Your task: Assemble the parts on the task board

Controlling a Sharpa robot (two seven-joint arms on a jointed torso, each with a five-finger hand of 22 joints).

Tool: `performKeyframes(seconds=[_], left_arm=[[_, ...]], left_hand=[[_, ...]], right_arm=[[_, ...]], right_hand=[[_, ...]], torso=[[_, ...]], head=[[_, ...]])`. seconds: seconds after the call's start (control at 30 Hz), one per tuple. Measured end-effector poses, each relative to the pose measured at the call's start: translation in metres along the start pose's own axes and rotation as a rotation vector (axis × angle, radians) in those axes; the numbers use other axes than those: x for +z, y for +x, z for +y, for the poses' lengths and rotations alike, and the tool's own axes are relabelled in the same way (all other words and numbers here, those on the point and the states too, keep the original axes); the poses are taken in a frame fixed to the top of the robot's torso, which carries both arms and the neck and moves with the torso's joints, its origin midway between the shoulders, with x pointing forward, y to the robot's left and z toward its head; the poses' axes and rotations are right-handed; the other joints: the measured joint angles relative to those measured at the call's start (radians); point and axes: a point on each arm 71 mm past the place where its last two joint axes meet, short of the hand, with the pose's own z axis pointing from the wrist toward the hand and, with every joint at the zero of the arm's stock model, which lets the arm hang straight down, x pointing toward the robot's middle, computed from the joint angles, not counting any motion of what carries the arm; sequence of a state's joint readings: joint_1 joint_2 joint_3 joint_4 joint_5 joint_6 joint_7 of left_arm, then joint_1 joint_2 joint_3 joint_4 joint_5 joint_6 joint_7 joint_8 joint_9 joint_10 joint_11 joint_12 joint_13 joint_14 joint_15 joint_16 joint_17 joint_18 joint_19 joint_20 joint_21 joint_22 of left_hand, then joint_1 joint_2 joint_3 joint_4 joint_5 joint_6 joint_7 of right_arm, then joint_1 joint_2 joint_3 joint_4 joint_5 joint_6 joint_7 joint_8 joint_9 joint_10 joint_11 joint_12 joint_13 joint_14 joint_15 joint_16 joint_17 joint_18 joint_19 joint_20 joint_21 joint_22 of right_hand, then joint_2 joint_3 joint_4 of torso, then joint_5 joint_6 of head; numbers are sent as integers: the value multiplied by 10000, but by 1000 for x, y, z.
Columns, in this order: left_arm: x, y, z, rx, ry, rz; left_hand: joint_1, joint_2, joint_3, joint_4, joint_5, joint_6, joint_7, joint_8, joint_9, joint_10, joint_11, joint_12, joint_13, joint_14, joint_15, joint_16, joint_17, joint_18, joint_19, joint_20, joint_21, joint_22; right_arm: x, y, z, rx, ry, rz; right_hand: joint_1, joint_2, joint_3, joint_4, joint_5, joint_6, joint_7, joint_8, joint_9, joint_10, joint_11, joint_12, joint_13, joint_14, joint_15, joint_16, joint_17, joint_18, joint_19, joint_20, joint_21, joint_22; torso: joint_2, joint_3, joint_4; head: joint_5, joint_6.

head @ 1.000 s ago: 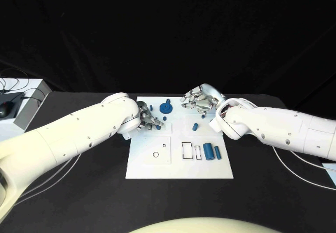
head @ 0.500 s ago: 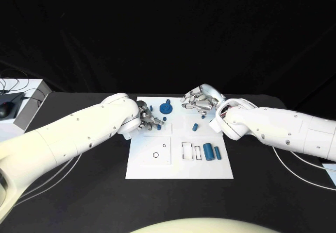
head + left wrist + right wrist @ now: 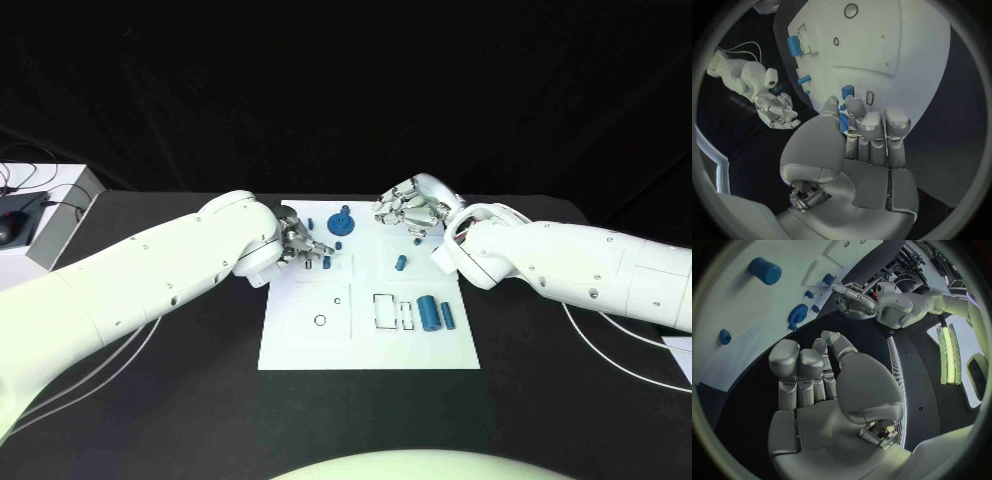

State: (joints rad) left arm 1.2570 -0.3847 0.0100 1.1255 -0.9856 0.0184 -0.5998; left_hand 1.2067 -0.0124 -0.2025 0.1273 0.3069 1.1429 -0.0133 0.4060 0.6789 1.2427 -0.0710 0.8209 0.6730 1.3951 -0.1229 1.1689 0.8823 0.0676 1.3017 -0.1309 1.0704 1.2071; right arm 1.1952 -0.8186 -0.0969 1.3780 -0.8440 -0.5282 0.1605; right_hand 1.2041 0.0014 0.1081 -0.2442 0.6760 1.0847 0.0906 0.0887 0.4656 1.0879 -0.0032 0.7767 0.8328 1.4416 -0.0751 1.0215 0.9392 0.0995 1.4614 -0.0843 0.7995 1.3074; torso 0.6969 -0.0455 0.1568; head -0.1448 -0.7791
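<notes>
Several blue parts (image 3: pixel 428 311) lie loose on the board (image 3: pixel 368 345) mid-frame with slots unfilled, so most assembly looks left; left hand (image 3: pixel 304 246) is empty above upper-left board, right hand (image 3: pixel 410 211) curled, holding nothing.

Black table (image 3: pixel 173 400), dark backdrop, white box (image 3: pixel 58 215) beside.

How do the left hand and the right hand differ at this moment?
The left hand is over the task board, while the right hand is at the board's far edge. The left hand holds nothing, with a small blue part on the board below its fingers; the right hand also holds nothing, fingers curled. Both are silver.
</notes>
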Motion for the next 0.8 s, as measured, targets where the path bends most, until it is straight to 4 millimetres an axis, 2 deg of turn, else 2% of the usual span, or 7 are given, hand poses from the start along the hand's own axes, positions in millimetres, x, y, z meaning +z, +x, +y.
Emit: performKeyframes(seconds=[0.1, 0.23, 0.37, 0.47, 0.6, 0.73, 0.8], left_arm=[[-6, -8, -1, -400, 270, -62], [-14, -20, 1, -1053, 599, -127], [-20, -33, 5, -1735, 908, -270], [-23, -41, 10, -2050, 1021, -410], [-23, -52, 19, -2393, 1094, -670], [-20, -60, 26, -2523, 1081, -940], [-18, -63, 28, -2544, 1057, -1088]], left_hand=[[83, -83, 47, 47, 0, -379, 200, -157, -69, -373, 158, -191, -194, -92, 170, -292, -332, 11, -329, 113, -497, -340], [165, -147, 120, 181, 0, -1027, 667, -626, -641, -1053, 549, -764, -932, -638, 493, -1044, -1127, 493, -1109, 486, -1888, -1286], [359, -6, 0, 302, 38, -1244, 1078, -1480, -2420, -1111, 913, -2102, -2705, -906, 771, -1872, -1930, 679, -1351, 864, -3120, -2211], [433, -9, -2, 304, 45, -1256, 1136, -1820, -3431, -1134, 1003, -2583, -3500, -981, 875, -2179, -2265, 717, -1278, 937, -3529, -2555], [619, 149, -44, 259, 82, -990, 1025, -2208, -4845, -1190, 946, -2435, -4072, -1001, 855, -2214, -2499, 716, -1184, 951, -3753, -2775], [779, 221, 132, 83, 122, -907, 1010, -2317, -5330, -1058, 819, -2079, -4120, -863, 723, -1916, -2379, 716, -1007, 884, -3619, -2662], [803, 198, 199, 16, 122, -871, 1138, -2311, -5412, -989, 888, -1911, -4055, -792, 770, -1803, -2302, 716, -1007, 883, -3506, -2581]], right_arm=[[-1, -1, -1, -12, -7, -62], [-1, -4, -3, -33, -18, -200], [-1, -8, -6, -28, 20, -413], [-1, -12, -9, -5, 73, -570], [-1, -16, -13, 70, 142, -789], [-1, -20, -16, 140, 192, -972], [-1, -21, -17, 159, 213, -1032]], right_hand=[[0, 0, 0, 0, -79, 0, 0, 0, -1, 0, 0, 0, 0, 0, 0, 0, 12, 1, 0, 0, 0, 0], [0, 0, -34, 34, -79, 0, 0, 0, -6, 0, 0, 0, 0, 0, 0, 0, 12, 1, 0, 0, 0, -1], [0, 0, -127, 126, -157, -1, -1, 0, -20, 0, 1, 0, -11, 0, 0, 0, 12, 1, 0, 0, 0, -1], [0, 0, -127, 127, -157, 0, -1, 0, -20, 0, 1, 0, -11, 0, 0, 0, 11, 0, 0, 0, 0, -1], [0, 0, -127, 126, -157, -1, -1, 0, -20, 0, 1, 0, -11, 0, 0, -40, 11, 1, 0, 0, 0, 7], [0, 0, -126, 126, -157, -1, -1, 0, -20, 1, 1, 0, -11, 0, 0, -40, 10, 0, 0, 0, 0, 7], [0, 0, -127, 126, -157, -1, -1, 0, -20, 1, 1, 0, -10, 0, 0, -40, 10, 0, 0, 0, 0, 6]], torso=[[-4, 1, 2], [-13, -3, 4], [-26, -12, 14], [-32, -15, 21], [-31, -21, 25], [-14, -33, 21], [-8, -35, 21]], head=[[-11, 11], [-13, 58], [1, 106], [13, 149], [58, 238], [83, 323], [100, 360]])
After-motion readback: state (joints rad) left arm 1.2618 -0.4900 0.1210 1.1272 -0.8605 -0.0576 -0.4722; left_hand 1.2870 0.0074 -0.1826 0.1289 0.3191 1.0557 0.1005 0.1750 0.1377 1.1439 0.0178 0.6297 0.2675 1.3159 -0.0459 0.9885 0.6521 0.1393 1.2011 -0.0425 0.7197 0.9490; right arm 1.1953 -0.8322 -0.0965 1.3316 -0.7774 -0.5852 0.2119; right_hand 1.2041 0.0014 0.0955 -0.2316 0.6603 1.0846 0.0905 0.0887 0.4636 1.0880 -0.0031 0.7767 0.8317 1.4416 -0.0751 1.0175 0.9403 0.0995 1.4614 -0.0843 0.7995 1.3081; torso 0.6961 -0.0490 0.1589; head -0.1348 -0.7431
